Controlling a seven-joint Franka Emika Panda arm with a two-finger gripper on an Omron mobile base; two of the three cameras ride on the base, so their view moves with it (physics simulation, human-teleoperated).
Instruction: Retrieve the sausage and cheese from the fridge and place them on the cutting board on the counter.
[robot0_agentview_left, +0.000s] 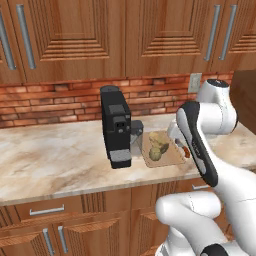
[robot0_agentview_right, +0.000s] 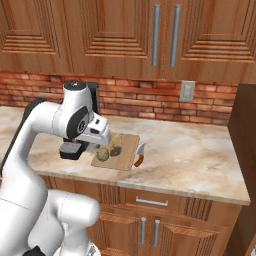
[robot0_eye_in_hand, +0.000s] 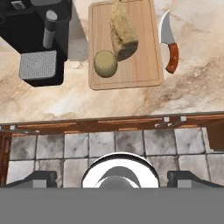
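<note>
Cutting board (robot0_eye_in_hand: 124, 65) lies on the counter (robot0_eye_in_hand: 192, 92) ready for food; fingers (robot0_eye_in_hand: 33, 178) spread wide, empty.

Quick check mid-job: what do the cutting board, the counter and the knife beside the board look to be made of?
The cutting board looks like light wood, matte, with faint straight grain lines. The counter looks like polished stone, probably marble, going by its beige and brown veining. The knife seems to have a pale metal blade and a glossy reddish-brown handle, perhaps wood or plastic; the render leaves that open.
</note>
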